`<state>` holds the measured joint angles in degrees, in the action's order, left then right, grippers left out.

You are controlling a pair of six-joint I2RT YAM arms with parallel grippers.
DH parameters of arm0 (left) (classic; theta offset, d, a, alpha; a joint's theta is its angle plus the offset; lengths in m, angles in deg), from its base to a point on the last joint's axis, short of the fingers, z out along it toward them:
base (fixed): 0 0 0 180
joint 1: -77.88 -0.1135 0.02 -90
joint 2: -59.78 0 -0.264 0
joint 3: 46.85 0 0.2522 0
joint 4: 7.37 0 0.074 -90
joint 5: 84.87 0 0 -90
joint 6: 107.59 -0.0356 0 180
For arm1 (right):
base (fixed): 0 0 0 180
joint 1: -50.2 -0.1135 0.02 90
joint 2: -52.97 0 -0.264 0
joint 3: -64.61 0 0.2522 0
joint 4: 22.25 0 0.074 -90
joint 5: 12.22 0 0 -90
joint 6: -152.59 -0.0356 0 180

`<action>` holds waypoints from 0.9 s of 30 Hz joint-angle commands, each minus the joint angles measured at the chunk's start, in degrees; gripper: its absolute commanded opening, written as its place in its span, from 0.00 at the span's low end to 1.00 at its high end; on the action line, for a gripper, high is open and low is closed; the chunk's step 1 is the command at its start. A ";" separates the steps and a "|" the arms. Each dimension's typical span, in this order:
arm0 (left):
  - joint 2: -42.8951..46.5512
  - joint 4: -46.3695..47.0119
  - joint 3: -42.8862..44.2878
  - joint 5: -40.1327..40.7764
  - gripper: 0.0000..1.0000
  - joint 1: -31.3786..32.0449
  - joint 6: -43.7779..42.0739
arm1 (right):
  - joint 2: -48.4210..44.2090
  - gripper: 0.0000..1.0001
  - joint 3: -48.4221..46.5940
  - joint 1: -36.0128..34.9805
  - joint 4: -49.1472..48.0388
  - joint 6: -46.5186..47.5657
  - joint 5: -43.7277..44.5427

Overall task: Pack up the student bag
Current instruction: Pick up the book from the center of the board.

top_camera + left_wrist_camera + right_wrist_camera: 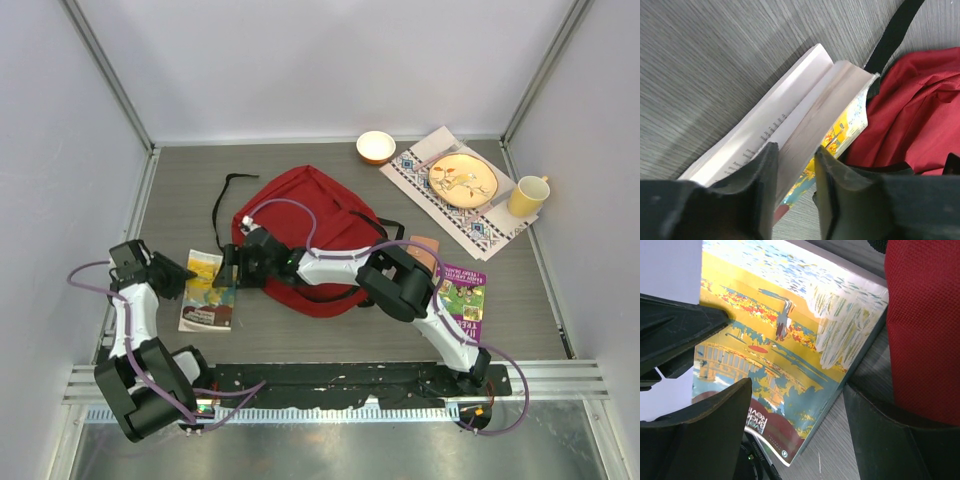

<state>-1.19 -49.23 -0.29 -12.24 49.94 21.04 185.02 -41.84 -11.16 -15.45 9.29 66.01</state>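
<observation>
The red student bag (300, 215) lies flat mid-table, black straps (228, 200) trailing to its left. It also shows in the left wrist view (920, 105) and the right wrist view (925, 325). A paperback book (208, 292) with a yellow and blue cover lies just left of the bag. My left gripper (185, 275) (796, 160) is closing on the book's (810, 115) page block at its left edge and tilts it up. My right gripper (235, 268) (797, 415) reaches across the bag and is open, its jaws straddling the book's (775, 335) edge beside the bag.
A purple book (465, 300) lies right of the bag, partly under the right arm. At the back right are an orange bowl (376, 146), a patterned placemat (480, 228) with a yellow plate (462, 180), and a yellow mug (527, 195). Walls enclose the table.
</observation>
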 commanded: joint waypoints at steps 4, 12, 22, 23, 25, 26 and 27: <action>-1.43 0.32 -0.28 -7.77 0.14 0.35 -0.22 | 0.58 0.79 0.75 0.19 -1.38 0.48 -0.36; 4.53 -4.94 4.81 -10.76 0.00 0.35 -0.66 | -4.33 0.79 4.70 0.19 -4.73 2.49 -1.85; 14.56 -10.05 17.73 -14.18 0.00 0.35 -0.75 | -17.51 0.80 11.64 2.12 -6.92 4.69 -1.06; 14.82 -9.44 18.09 -15.06 0.00 0.26 -0.49 | -19.70 0.80 13.13 2.65 -7.36 4.35 -1.41; 15.44 -7.60 18.01 -19.43 0.00 0.26 1.35 | -22.17 0.80 15.15 4.48 -9.38 3.73 -3.43; 15.53 -4.63 17.66 -21.03 0.00 0.26 2.23 | -24.97 0.80 17.51 5.11 -10.17 3.21 -4.04; 15.79 -2.77 17.30 -23.22 0.00 0.35 4.59 | -26.48 0.80 18.76 5.98 -11.40 2.77 -4.75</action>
<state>13.30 -59.04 15.69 -23.73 50.14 20.03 167.38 -27.08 -8.48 -20.96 12.46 63.96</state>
